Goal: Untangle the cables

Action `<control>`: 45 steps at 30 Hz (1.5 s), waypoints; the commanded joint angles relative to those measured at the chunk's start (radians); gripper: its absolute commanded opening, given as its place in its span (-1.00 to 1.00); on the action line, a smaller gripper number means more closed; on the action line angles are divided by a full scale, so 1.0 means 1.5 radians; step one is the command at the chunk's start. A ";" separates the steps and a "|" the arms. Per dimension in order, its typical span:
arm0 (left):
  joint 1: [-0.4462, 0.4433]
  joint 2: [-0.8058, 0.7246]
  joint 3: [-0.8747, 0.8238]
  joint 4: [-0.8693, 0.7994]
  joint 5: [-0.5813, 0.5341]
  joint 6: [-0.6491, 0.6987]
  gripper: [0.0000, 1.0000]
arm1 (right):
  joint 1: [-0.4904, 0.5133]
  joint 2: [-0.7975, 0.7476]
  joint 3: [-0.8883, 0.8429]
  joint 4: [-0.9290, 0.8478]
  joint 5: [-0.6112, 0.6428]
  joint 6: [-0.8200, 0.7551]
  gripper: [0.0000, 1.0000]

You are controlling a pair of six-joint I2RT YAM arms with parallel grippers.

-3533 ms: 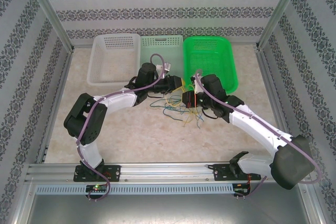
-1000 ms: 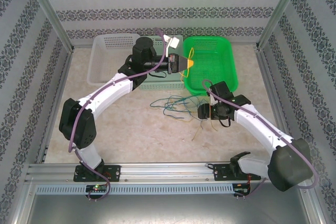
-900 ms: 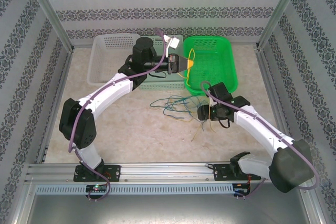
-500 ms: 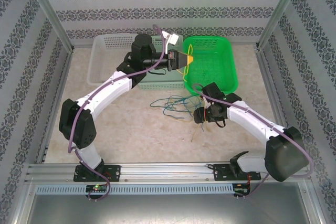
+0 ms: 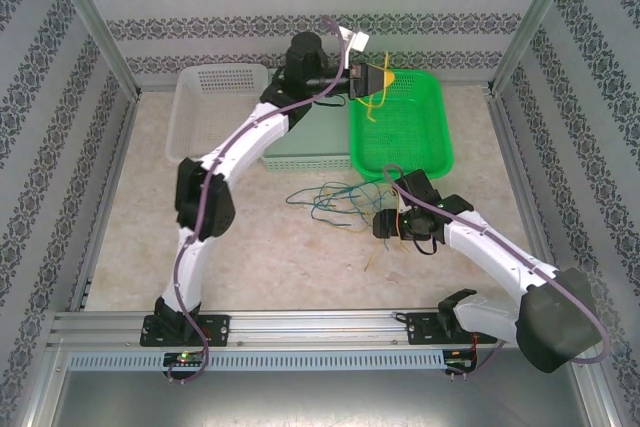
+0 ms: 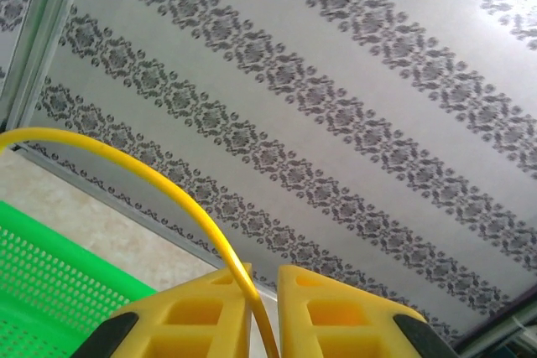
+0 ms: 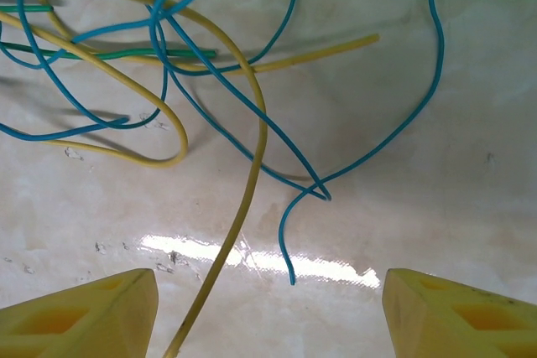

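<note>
Several thin cables (image 5: 335,202), blue, yellow and green, lie tangled on the table in front of the baskets. My left gripper (image 5: 386,80) is raised over the back of the green basket (image 5: 440,137), shut on a yellow cable (image 5: 372,107) that dangles into it. In the left wrist view that yellow cable (image 6: 213,231) arcs up and left out of the narrow gap of the left gripper (image 6: 264,270). My right gripper (image 5: 383,225) hovers low at the tangle's right edge. It stands wide open (image 7: 270,278) over a yellow cable (image 7: 252,165), a blue cable (image 7: 403,123) and a green cable (image 7: 126,54), holding nothing.
A pale green basket (image 5: 300,152) and a white basket (image 5: 215,112) stand left of the green one along the back. Metal frame posts and patterned walls close in the table. Bare tabletop lies in front of the tangle and to the left.
My left arm has stretched back and to the right, carrying the yellow cable from the middle basket's edge to over the green basket. The right gripper has opened wider and shifted slightly.
</note>
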 commanded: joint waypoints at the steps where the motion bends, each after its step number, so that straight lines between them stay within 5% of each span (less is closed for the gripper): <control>1: 0.020 0.126 0.158 -0.041 0.006 -0.055 -0.63 | -0.005 -0.023 -0.014 0.027 -0.015 0.035 0.48; 6: 0.038 0.273 0.283 0.022 -0.044 -0.200 -0.48 | -0.018 -0.064 -0.031 0.030 -0.015 0.050 0.51; 18: 0.037 0.276 0.200 -0.105 -0.030 -0.211 0.09 | -0.040 -0.080 -0.036 0.035 -0.024 0.048 0.52; 20: 0.037 0.271 0.192 -0.117 -0.026 -0.210 0.31 | -0.040 -0.072 -0.031 0.034 -0.024 0.044 0.52; 22: 0.034 0.266 0.190 -0.142 -0.025 -0.197 0.88 | -0.041 -0.066 -0.025 0.032 -0.025 0.041 0.52; 23: 0.032 0.262 0.190 -0.158 -0.024 -0.184 1.00 | -0.042 -0.063 -0.023 0.030 -0.024 0.039 0.52; 37: 0.022 0.085 0.135 -0.476 -0.209 0.060 0.99 | -0.049 -0.087 -0.019 0.032 -0.013 0.013 0.45; 45: 0.014 -0.080 -0.134 -0.339 -0.133 0.088 0.99 | -0.046 -0.111 -0.017 0.033 0.007 -0.014 0.41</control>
